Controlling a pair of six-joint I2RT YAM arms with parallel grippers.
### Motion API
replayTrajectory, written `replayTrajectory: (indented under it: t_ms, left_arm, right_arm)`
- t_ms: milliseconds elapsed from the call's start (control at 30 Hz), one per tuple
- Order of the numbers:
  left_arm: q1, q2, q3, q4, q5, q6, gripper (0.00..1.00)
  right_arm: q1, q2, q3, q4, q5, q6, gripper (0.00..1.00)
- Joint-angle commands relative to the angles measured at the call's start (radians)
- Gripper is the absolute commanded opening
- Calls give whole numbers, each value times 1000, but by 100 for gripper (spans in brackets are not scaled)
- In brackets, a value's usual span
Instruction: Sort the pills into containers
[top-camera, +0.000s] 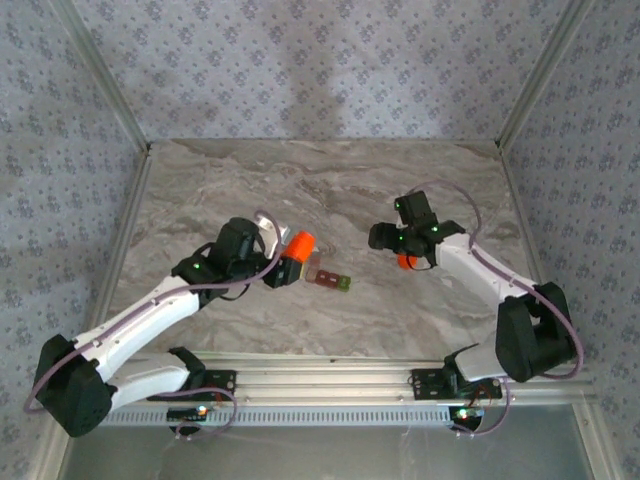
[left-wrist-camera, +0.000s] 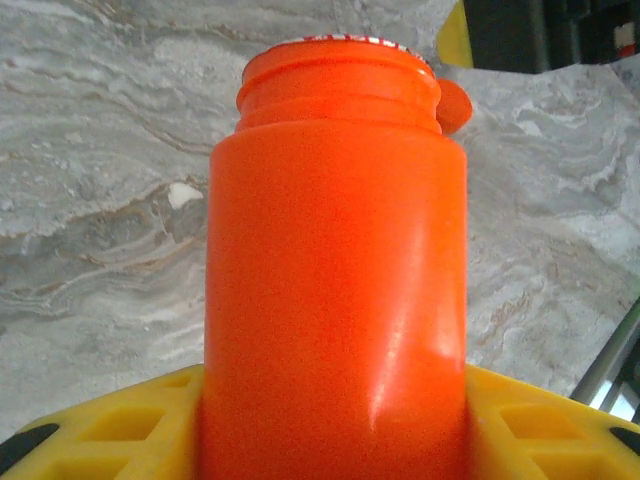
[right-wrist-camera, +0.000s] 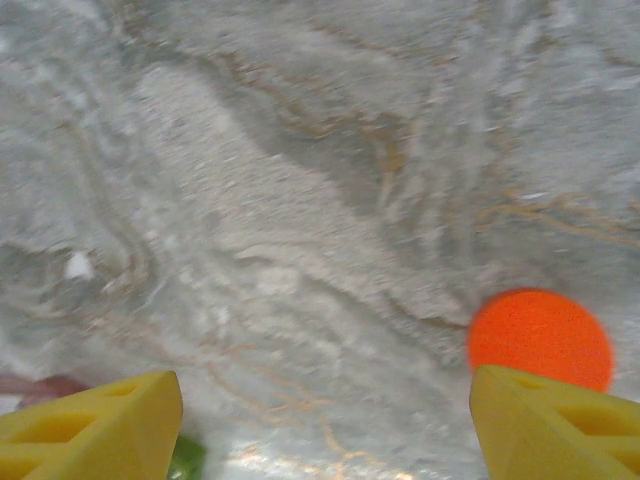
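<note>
While the left gripper (top-camera: 285, 264) is clamped on the orange bottle (left-wrist-camera: 335, 270) low on its body, cap off, the pour should go slowly: bring the mouth right over one compartment and tilt by small degrees. The containers (top-camera: 330, 280), a red-brown strip with a green end, lie on the worktop (top-camera: 330, 190) just beside the bottle; contents too small to tell. Right gripper (right-wrist-camera: 325, 400) spread wide, holding nothing; orange cap (right-wrist-camera: 540, 338) lies near one finger.
</note>
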Motion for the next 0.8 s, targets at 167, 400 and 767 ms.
replayTrajectory:
  t_ms: [167, 400, 767]
  left_arm:
    - [-20, -52, -99, 55, -6, -47, 0]
    - [-28, -42, -146, 89, -8, -60, 0]
    - [-30, 24, -149, 108, 14, -45, 0]
  right_arm:
    - [121, -22, -24, 22, -89, -14, 78]
    - [203, 17, -89, 62, -80, 12, 78]
    - [232, 107, -135, 139, -67, 53, 77]
